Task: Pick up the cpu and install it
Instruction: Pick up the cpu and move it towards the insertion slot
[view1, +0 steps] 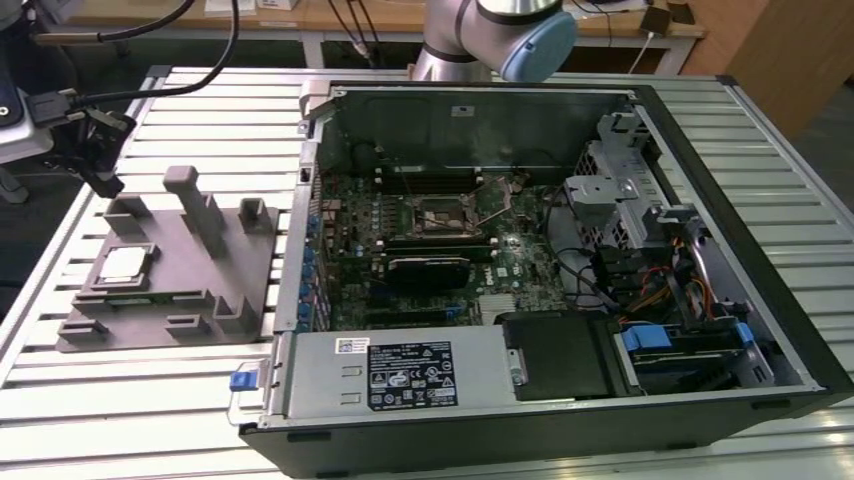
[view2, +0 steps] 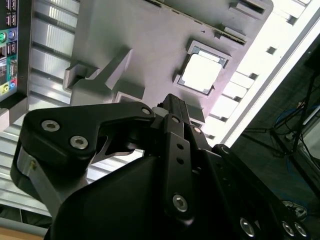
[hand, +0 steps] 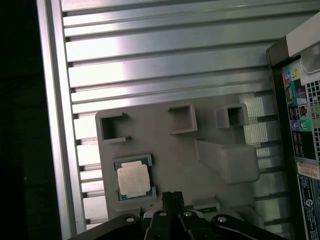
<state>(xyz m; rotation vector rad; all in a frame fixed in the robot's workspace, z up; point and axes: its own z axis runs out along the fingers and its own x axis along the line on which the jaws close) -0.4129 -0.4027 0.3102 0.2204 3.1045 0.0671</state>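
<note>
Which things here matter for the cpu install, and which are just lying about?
For the job: cpu, grey fixture under it, socket, computer case.
Just there: silver box, drive cage, orange cables, slatted table.

Exterior view: arm (view1: 487, 35) cut off at frame's upper edge. Second wrist view: gripper (view2: 169, 102) body hides part of grey fixture (view2: 150, 45); cpu (view2: 201, 73) top washed out by glare.

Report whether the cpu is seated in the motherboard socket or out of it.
Out. The cpu lies flat in a recess of the grey fixture, outside the computer case.
</note>
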